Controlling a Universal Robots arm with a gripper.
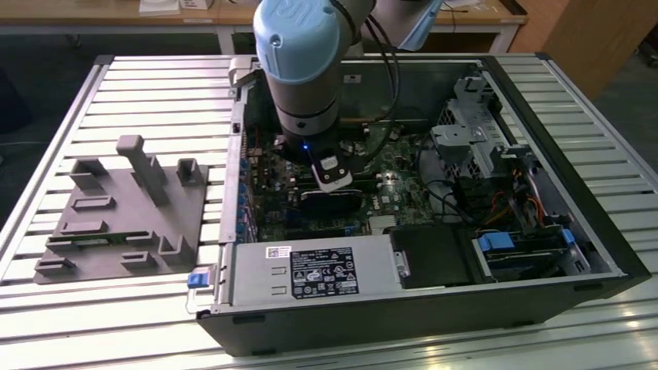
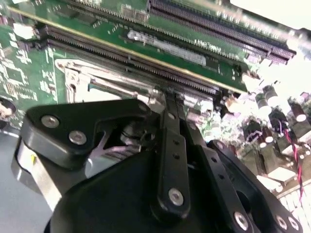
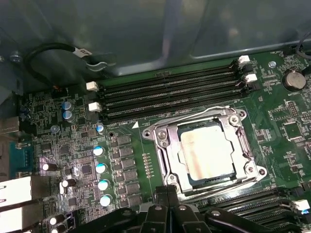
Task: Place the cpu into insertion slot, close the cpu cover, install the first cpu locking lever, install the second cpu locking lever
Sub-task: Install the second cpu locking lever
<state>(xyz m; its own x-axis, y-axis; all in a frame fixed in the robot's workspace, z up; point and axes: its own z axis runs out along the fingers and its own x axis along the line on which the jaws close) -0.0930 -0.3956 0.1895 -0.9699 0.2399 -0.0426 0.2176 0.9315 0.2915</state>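
Observation:
The cpu (image 3: 209, 153), a dull silver square, lies flat in the insertion slot (image 3: 256, 171) on the green board. The cpu cover (image 3: 167, 145), a silvery frame, is down around it. One thin wire lever (image 3: 189, 115) runs along the socket side facing the memory slots. A second lever (image 3: 218, 187) runs along the side nearest my gripper (image 3: 168, 194). The fingers are pressed together with nothing between them, just off that edge of the socket. In the second wrist view the gripper (image 2: 170, 99) sits at the socket's metal rim. In the exterior view the gripper (image 1: 331, 179) is low inside the open computer case.
Long black memory slots (image 3: 170, 92) flank the socket on two sides. Blue-topped capacitors (image 3: 99, 167) and a looped black cable (image 3: 53, 51) lie nearby. The case holds a power supply (image 1: 308, 270) and drive bays (image 1: 514, 247). A grey fixture (image 1: 123, 216) sits at the exterior view's left.

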